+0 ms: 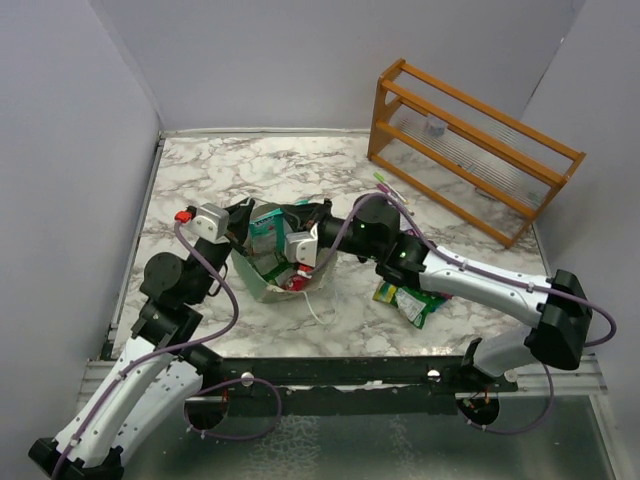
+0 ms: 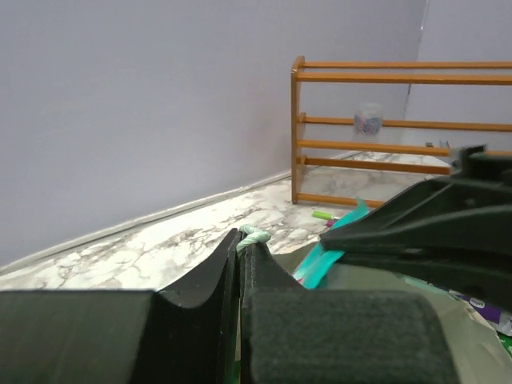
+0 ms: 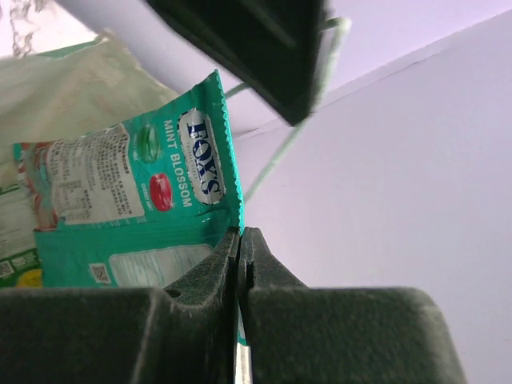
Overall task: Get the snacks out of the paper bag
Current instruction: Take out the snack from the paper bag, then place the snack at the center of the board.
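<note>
The left arm (image 1: pixel 160 300) reached forward and inward, and the left gripper (image 2: pixel 242 240) was pinched tight on the cord handle of the paper bag (image 1: pixel 252 283). The right arm (image 1: pixel 470 280) stretched leftward, bent at the elbow, with the right gripper (image 3: pixel 240 238) clamped on a teal packet (image 3: pixel 136 200).

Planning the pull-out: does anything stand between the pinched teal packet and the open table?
Nothing visible: the teal packet, pinched by the right gripper, pokes out of the paper bag; green packets lie farther right.
</note>
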Robot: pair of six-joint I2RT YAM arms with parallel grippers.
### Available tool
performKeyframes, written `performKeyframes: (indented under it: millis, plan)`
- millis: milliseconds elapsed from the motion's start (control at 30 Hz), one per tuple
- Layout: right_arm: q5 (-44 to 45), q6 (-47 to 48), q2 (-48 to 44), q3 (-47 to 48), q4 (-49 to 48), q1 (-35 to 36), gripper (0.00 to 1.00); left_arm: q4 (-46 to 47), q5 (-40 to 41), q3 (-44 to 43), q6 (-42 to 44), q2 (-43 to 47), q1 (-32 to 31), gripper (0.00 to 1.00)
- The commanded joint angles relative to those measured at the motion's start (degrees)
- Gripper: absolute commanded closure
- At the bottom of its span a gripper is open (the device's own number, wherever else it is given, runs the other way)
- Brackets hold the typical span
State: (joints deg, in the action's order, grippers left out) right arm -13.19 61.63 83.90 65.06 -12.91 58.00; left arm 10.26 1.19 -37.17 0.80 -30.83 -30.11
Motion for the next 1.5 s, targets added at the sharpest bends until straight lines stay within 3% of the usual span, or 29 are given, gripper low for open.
performKeyframes:
  millis: [0,333,800,933,1067,1233,1467]
  plan:
    - [-3.11,-1.59,-6.59,3.76,-0.08,-0.25,0.99,1.58,4.89,-0.84,-0.53,1.56,0.23,1.00]
    - [6.77,-2.98,-15.41,5.84,3.38,-0.25,0.99,0.64,7.09,-0.01,-0.23,0.95,0.22,1.00]
    - [38.09,-15.67,-26.07,7.35,17.86,-0.25,0.99,-4.22,20.96,-3.42,2.99,1.92,0.23,1.00]
    - [44.04,-25.85,-27.48,2.75,22.79,-0.26,0.99,-3.59,21.90,-5.83,6.26,1.46,0.18,1.00]
    - [43.76,-36.27,-27.92,-3.37,24.34,-0.25,0.99,-2.38,21.30,-9.04,9.91,-0.59,0.16,1.00]
    - [46.76,-56.87,-23.43,-5.29,27.81,-0.30,0.99,-0.95,17.33,-12.19,12.73,-3.65,0.23,1.00]
    - [40.09,-77.99,-18.97,-8.59,29.33,-0.28,0.99,-2.21,-2.92,-12.51,14.32,-5.78,0.23,1.00]
